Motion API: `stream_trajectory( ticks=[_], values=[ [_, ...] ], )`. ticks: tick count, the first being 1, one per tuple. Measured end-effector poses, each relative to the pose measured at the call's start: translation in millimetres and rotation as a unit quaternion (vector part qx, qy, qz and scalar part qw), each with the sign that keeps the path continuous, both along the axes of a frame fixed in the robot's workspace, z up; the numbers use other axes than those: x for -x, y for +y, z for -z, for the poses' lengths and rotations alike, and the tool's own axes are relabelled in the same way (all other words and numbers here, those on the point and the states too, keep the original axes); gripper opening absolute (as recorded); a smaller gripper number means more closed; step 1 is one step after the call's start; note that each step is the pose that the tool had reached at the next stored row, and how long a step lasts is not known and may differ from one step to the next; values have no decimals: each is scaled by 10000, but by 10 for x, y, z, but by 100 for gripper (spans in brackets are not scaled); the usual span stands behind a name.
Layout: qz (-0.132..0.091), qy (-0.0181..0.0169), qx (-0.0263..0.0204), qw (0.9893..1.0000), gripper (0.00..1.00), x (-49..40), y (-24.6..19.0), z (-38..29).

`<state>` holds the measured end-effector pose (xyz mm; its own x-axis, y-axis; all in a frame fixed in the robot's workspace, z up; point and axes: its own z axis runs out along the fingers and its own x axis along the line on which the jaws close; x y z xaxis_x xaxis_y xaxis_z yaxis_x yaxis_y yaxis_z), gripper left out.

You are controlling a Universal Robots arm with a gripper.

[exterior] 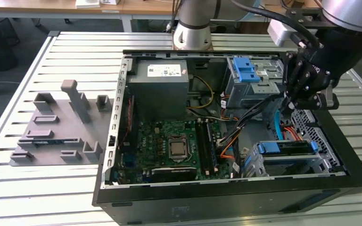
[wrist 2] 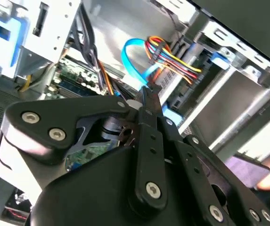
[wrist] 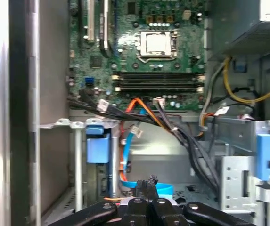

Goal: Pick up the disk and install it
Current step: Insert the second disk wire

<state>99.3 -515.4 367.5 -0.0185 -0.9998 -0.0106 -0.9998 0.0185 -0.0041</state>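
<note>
The disk [exterior: 286, 149] lies in the lower drive bay at the front right corner of the open computer case [exterior: 231, 195], its blue carrier bracket [exterior: 270, 148] facing the motherboard. In the first wrist view that blue bracket [wrist: 94, 141] shows behind the bay's silver rail. My gripper [exterior: 292, 101] hangs inside the case above and just behind the bay, between it and the silver cage with the blue latch [exterior: 249, 71]. The fingertips [wrist 2: 146, 96] are pressed together with nothing between them, right beside a light blue data cable [wrist 2: 132, 59]. In the first wrist view the gripper [wrist: 149, 182] points down over the same cable.
A motherboard [exterior: 175, 146] covers the case floor, and a grey power supply [exterior: 162, 77] sits at the back. Bundles of coloured cables [wrist 2: 172, 54] cross beside the bay. A grey fixture plate [exterior: 58, 127] lies on the slatted table at the exterior view's left.
</note>
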Motion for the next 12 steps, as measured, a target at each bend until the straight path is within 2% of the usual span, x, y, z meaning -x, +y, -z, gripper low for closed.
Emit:
stream_trajectory(
  ticks=[2, 4, 6, 9, 10, 11, 12],
  values=[
    [0, 1, 19, 10000, 11, 0, 0, 2],
    [-1, 0, 78, 10000, 11, -1, 0, 3],
    [-1, 1, 177, 9998, 11, -1, 0, 2],
    [-1, 0, 390, 9992, 11, -1, 0, 2],
    [-1, 1, 435, 9991, 11, -1, 0, 2],
    [-1, 1, 457, 9990, 11, -1, 0, 3],
    [0, 1, 465, 9989, 18, 0, -1, 4]
  ],
)
